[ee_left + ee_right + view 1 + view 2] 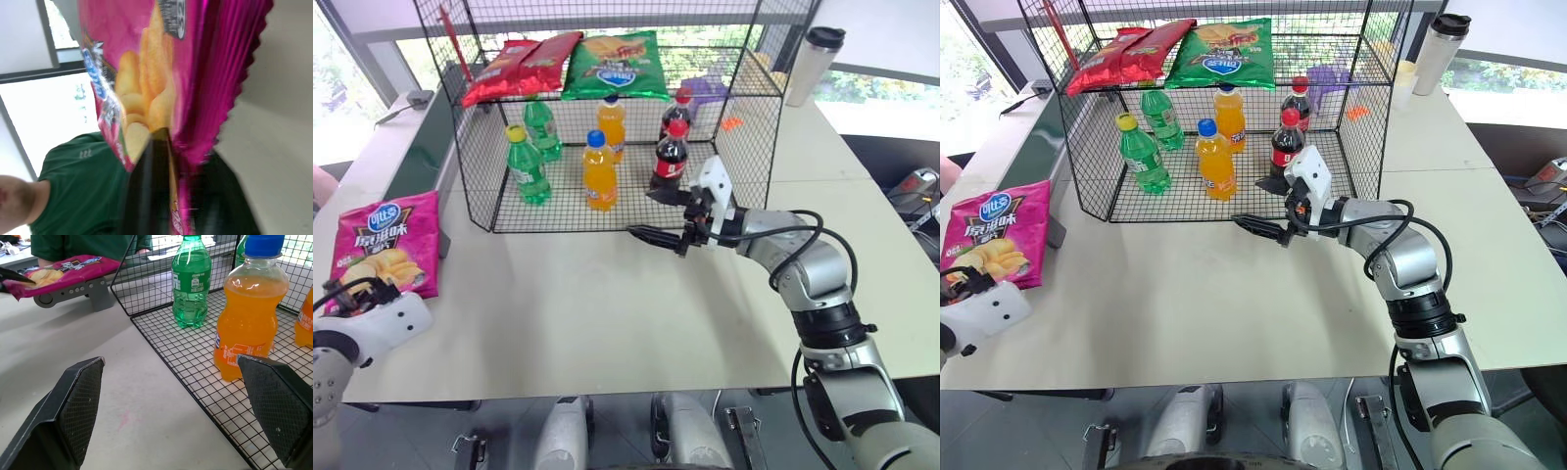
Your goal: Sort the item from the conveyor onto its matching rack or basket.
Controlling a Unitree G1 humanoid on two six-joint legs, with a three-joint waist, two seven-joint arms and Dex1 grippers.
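The item, a magenta-pink crisp bag with pictured yellow chips, lies at the near end of the conveyor, a dark-green belt running along the table's left side. My left gripper is shut on the bag's near bottom edge; the left wrist view shows a black finger pressed on the foil. My right gripper hangs open, its fingers wide apart and nothing between them, just in front of the black wire rack, close to its grid floor's front edge.
Red bags and a green bag lie on the rack's top shelf. Green, orange and cola bottles stand on its floor. A tumbler stands at the back right. A person in a green shirt is beyond the conveyor.
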